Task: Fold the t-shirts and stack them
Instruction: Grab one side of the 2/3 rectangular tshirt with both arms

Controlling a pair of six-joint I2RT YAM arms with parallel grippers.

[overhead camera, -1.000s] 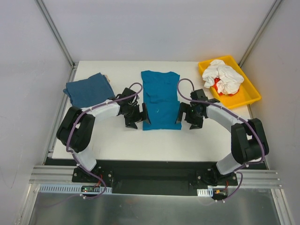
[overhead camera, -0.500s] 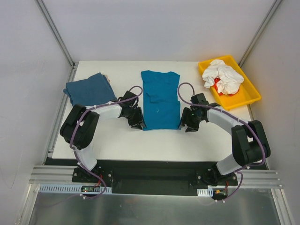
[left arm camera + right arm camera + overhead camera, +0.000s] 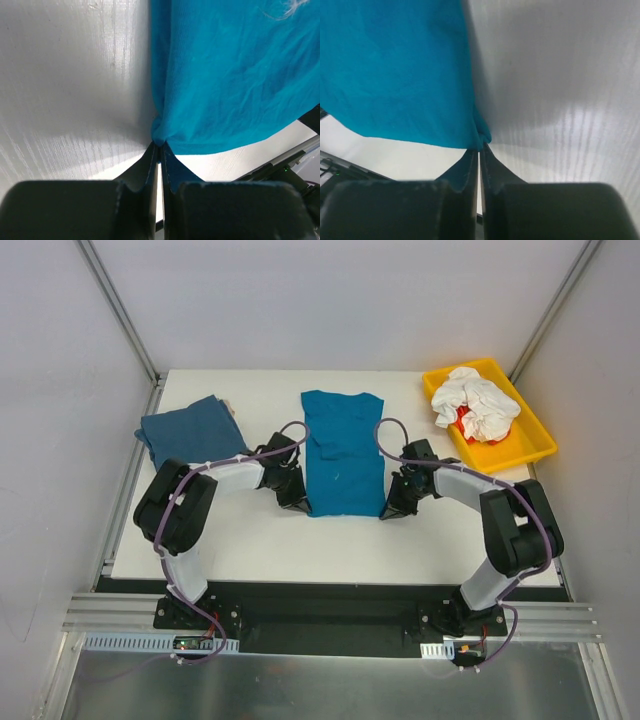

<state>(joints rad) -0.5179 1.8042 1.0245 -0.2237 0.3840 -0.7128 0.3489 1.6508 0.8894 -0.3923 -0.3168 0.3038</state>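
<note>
A bright teal-blue t-shirt (image 3: 342,453) lies flat in the middle of the white table, folded into a long strip. My left gripper (image 3: 299,502) is shut on its near left corner, where the cloth (image 3: 220,75) bunches at the fingertips (image 3: 159,146). On the other side, my right gripper (image 3: 388,508) is shut on the near right corner, with the teal fabric (image 3: 395,70) pinched at its fingertips (image 3: 479,148). A darker slate-blue t-shirt (image 3: 190,430) lies folded at the back left.
A yellow tray (image 3: 531,445) with crumpled white and red cloth (image 3: 478,405) stands at the back right. The table's near edge (image 3: 330,578) runs well in front of both grippers.
Both grippers have moved inward and down to the teal shirt's near corners and gone from open to shut on the cloth.
</note>
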